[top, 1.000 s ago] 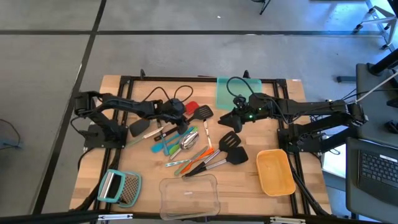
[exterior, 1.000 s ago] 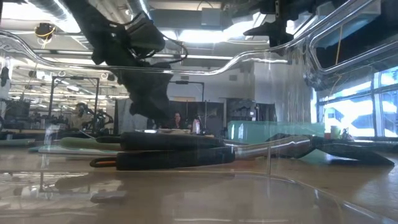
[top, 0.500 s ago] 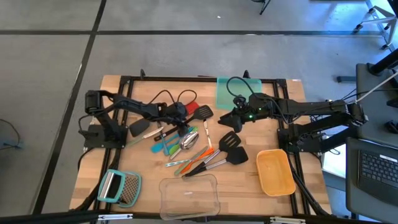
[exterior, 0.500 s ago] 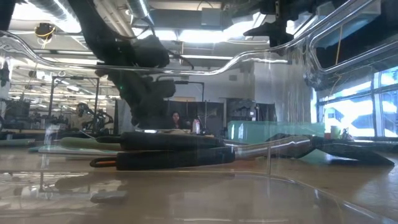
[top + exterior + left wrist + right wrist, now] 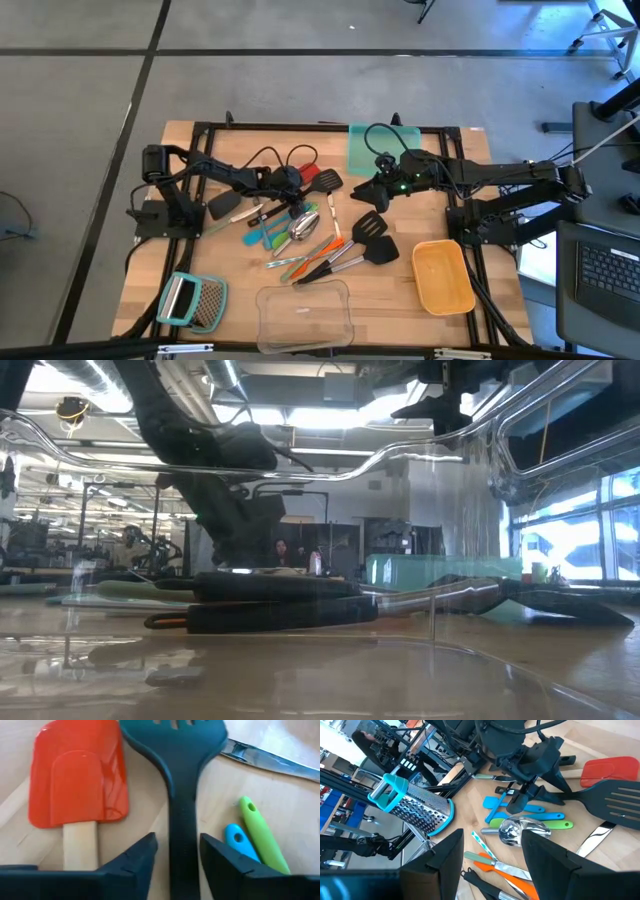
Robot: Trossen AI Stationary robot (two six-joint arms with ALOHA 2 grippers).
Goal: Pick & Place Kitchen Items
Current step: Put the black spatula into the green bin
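left claw (image 5: 176, 852): low over the utensil pile, left-centre of desk (image 5: 240, 300); fingers apart, straddling a handle, not clenched, nothing lifted
target (judged): black slotted spatula (image 5: 176, 750), handle runs between the two fingers, head points straight ahead of the claw
target place: far part of the pile, head toward the far edge, just right of the red spatula
long axis: in line with the claw's reach, fingers sit across it, so a plain close should catch the handle
red spatula (image 5: 75, 772): wooden handle, parallel, just beside the black one; left finger sits between the two handles, risk of nudging it
green tool (image 5: 262, 840), blue tool (image 5: 235, 837): on the other side, near but apart
silver spoon (image 5: 520, 827): nearer in the pile
nearer arm: left, clearly
right claw (image 5: 490, 855): hovering right of centre, above the desk, fingers spread, empty, waiting
grater (image 5: 190, 300): near-left corner, well apart
yellow container (image 5: 443, 275): right side, empty
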